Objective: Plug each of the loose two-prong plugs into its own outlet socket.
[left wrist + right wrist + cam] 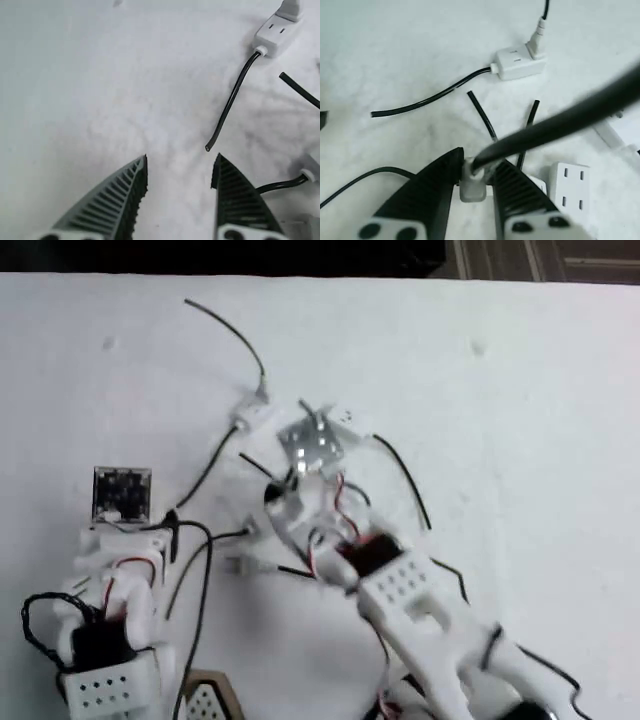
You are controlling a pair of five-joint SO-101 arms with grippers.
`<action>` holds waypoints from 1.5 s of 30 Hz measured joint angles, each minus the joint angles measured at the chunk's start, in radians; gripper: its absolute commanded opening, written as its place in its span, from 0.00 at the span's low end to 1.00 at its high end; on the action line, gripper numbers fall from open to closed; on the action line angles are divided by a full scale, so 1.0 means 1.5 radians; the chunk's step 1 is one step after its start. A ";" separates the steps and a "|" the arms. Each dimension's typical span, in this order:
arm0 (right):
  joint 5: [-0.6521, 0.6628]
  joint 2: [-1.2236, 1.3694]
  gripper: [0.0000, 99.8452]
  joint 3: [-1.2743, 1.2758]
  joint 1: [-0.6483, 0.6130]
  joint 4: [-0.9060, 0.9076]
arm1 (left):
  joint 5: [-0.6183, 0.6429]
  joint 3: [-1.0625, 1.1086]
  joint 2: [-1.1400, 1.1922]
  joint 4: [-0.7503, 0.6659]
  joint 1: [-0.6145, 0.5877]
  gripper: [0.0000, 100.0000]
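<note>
White plug (471,186), pinched in the right tool (477,167) near the middle of the tabletop (520,390), sits just beside a free socket (570,192), so I think it must line up with the slots (565,173) next; the left tool (180,172) hangs spread wide near the left edge.

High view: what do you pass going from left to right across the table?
First the left gripper, open → white outlet socket → right gripper, shut on a two-prong plug.

White table (540,370) carries outlet sockets (255,421), cords (213,466), a loose plug (238,564).
</note>
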 measured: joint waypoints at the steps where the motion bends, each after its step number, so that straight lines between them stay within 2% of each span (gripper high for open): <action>1: -0.003 0.035 0.02 -0.009 0.008 -0.011 | 0.000 0.000 0.000 -0.001 0.000 0.22; 6: -0.008 0.145 0.02 -0.026 0.007 -0.078 | 0.000 0.000 0.000 0.000 0.000 0.22; 15: -0.008 0.219 0.02 -0.034 0.019 -0.148 | 0.000 0.000 0.000 0.000 0.000 0.22; 23: -0.008 0.223 0.02 -0.036 0.019 -0.146 | 0.000 0.000 0.000 0.000 0.000 0.22; 33: -0.009 0.199 0.02 -0.043 0.018 -0.071 | 0.000 0.000 0.000 0.000 0.000 0.22; 45: 0.018 0.261 0.02 -0.041 0.020 -0.110 | 0.000 0.000 0.000 0.000 0.000 0.22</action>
